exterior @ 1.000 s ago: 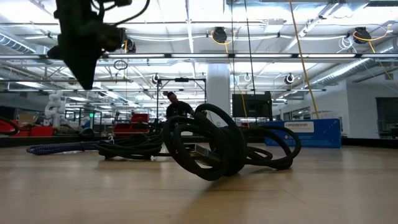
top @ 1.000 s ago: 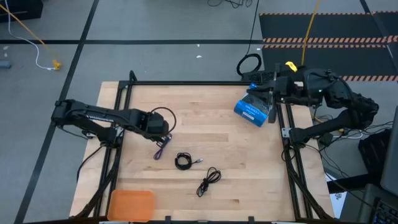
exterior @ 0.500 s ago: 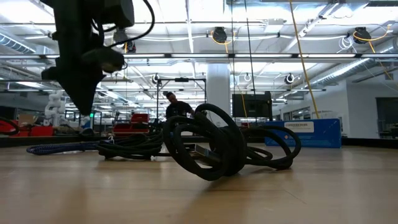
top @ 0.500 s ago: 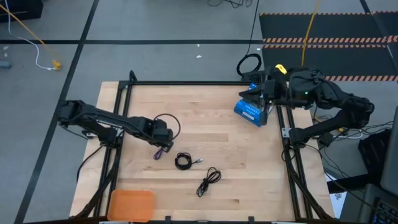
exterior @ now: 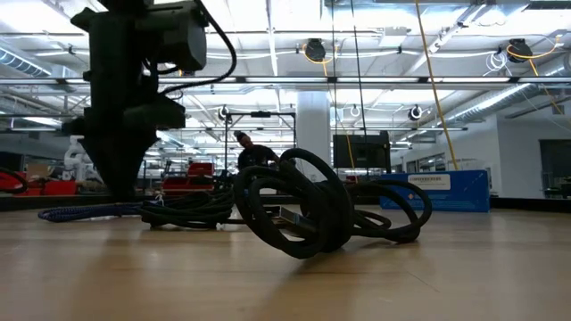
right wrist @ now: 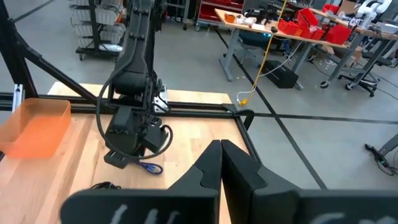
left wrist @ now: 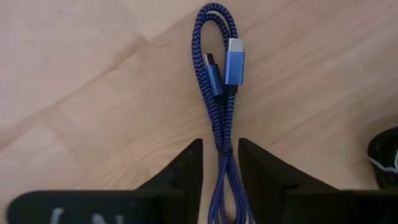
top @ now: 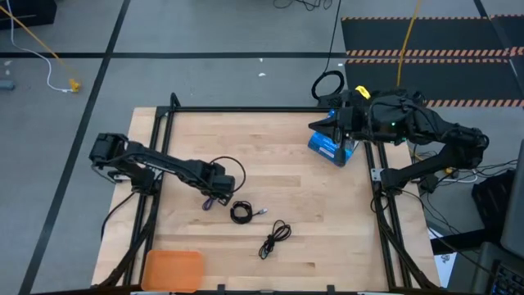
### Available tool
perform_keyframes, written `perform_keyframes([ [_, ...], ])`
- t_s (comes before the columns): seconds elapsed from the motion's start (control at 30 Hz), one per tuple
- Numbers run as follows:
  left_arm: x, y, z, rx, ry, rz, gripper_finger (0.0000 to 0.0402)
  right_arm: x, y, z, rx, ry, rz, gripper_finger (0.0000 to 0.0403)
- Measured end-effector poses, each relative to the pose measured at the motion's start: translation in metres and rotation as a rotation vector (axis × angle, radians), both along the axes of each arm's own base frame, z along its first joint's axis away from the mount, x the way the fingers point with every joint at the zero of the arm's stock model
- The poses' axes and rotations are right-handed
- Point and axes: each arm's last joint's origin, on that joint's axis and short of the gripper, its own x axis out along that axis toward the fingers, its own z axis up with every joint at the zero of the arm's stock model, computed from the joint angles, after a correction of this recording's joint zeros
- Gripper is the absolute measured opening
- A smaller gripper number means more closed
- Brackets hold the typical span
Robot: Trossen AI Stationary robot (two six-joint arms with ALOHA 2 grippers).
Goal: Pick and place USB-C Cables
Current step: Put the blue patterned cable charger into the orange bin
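The purplish-blue folded cable (left wrist: 221, 93) lies flat on the wooden table, left of the middle (top: 210, 201). My left gripper (left wrist: 221, 171) is low over it, open. Its two fingers stand close on either side of the cable's doubled strands, and I see no touch. The tight black coil (top: 241, 212) and the loose black bundle (top: 275, 238) lie on the table to its right and nearer the front. My right gripper (right wrist: 221, 155) is shut and empty, up over the blue box (top: 330, 147) at the far right.
An orange tray (top: 172, 269) sits at the near left corner. The blue packaged box lies by the far right edge. A black metal frame (top: 155, 164) borders the table. In the low view the loose black bundle (exterior: 294, 209) stands close to the camera, and a person shows far behind it.
My left gripper has moved toward the table's right and near edges and gone down over the purplish-blue cable, until its fingers stand on either side of it. My right gripper has shifted a little toward the table's left, over the blue box. The cables have stayed put.
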Motion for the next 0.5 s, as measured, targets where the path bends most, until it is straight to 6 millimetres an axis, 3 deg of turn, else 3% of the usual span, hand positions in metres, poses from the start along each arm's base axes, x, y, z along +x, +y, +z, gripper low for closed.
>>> perform_keyframes([
  [0.2, 0.010, -0.001, -0.012, -0.012, -0.014, -0.014, 0.0141, 0.003, 0.000, 0.002, 0.000, -0.024, 0.001, 0.0000],
  [0.5, 0.010, -0.001, -0.023, -0.005, 0.050, -0.005, 0.0143, 0.004, 0.000, 0.002, 0.001, -0.033, 0.001, 0.0000],
])
